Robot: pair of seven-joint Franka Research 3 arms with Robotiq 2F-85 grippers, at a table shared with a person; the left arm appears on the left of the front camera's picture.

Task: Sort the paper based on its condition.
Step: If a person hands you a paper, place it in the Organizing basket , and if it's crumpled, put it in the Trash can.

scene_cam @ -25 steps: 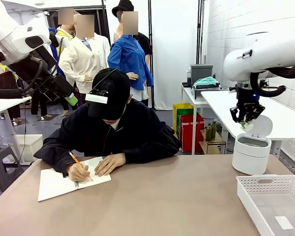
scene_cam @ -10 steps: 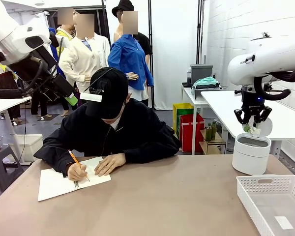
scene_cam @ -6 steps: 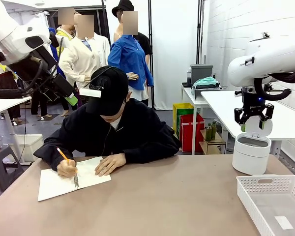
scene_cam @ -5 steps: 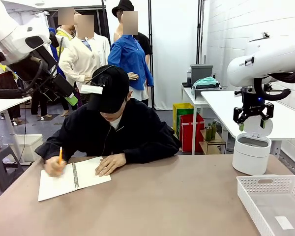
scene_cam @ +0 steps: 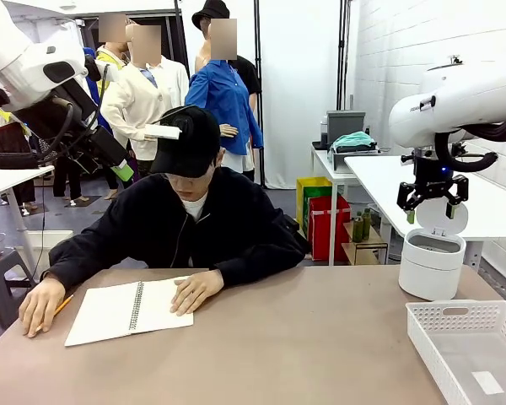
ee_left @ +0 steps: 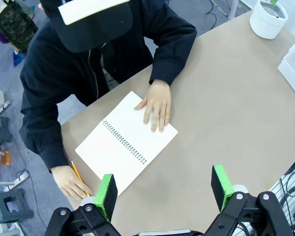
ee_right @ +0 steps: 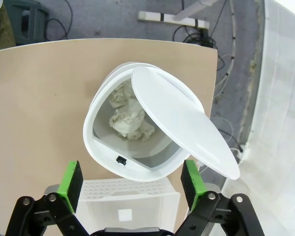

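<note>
The crumpled paper (ee_right: 129, 118) lies in the open bin (ee_right: 91, 142), with the right claw (ee_right: 132, 179) spread wide and empty above it. The left claw (ee_left: 163, 186) hangs open and empty over the table (ee_left: 226, 113). This wad seems sorted; the next move calls for lifting clear and awaiting another sheet.

Front camera is facing across the table (scene_cam: 304, 337) at the person (scene_cam: 194, 236). Left wrist camera is looking down from high on the notebook (ee_left: 123, 142). Right wrist camera is looking down close into the bin (ee_right: 91, 135), shared by all views.
</note>
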